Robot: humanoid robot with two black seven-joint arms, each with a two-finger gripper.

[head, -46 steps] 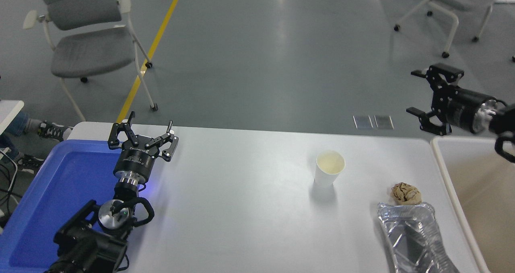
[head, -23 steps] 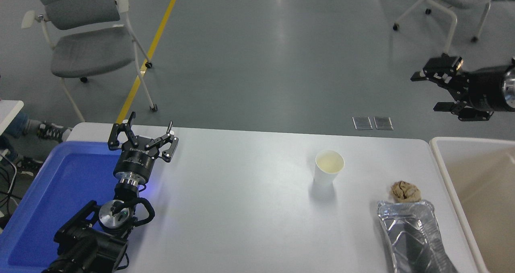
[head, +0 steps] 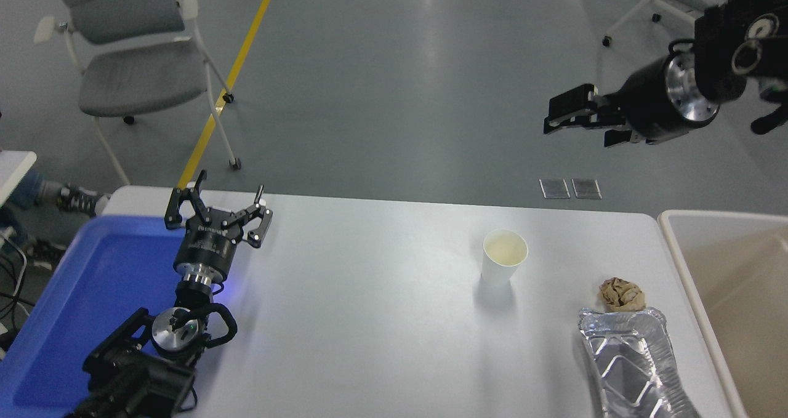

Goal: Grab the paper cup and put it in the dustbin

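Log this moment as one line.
right pincer: open, raised, empty | paper cup: upright on table | dustbin: right edge | left pincer: parked, open

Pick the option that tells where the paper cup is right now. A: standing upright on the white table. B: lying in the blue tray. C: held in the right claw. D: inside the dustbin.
A: the paper cup stands upright on the white table, with the right claw high above it and empty.
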